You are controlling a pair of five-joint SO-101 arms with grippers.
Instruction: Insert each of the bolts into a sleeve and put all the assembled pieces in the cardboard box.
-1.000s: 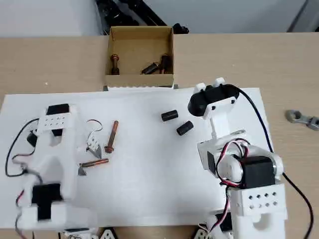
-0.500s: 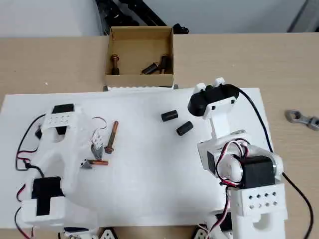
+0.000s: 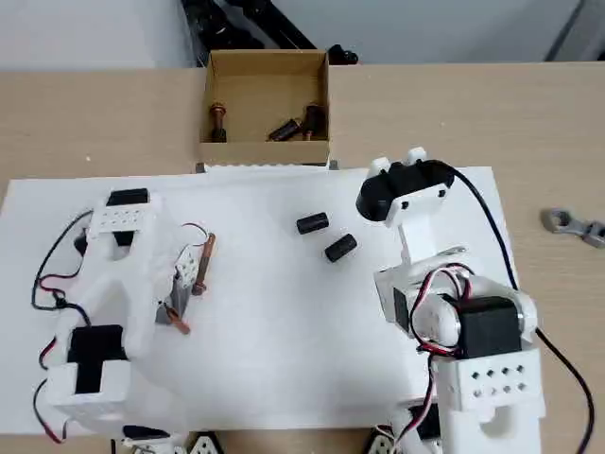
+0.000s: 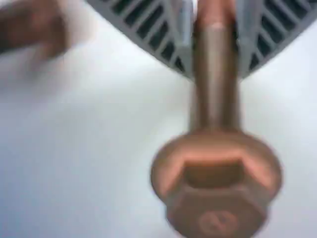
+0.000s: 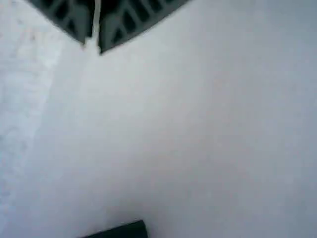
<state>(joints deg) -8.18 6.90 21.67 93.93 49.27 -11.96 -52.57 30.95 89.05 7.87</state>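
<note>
My left gripper point(image 3: 176, 305) is shut on a copper bolt point(image 3: 179, 321) at the left of the white sheet. In the left wrist view the bolt point(image 4: 216, 148) has its shank between the fingers point(image 4: 173, 29) and its hex head toward the camera. A second copper bolt point(image 3: 202, 264) lies loose just beyond it. Two black sleeves point(image 3: 312, 224) point(image 3: 340, 249) lie mid-sheet. My right gripper point(image 5: 95, 39) is shut and empty, hovering over the sheet to the right of the sleeves, with a sleeve's point(image 5: 116, 230) edge in its view. The cardboard box point(image 3: 265, 151) at the back holds several assembled pieces point(image 3: 288, 128).
The white sheet point(image 3: 284, 359) covers most of the table's near side. A metal tool point(image 3: 572, 224) lies on the bare wood at the far right. Red and black cables point(image 3: 52, 284) loop beside the left arm.
The left gripper closed on the nearer bolt and swung it from lying crosswise to slanted. The sleeves and the loose bolt shifted slightly left. The right arm has not moved.
</note>
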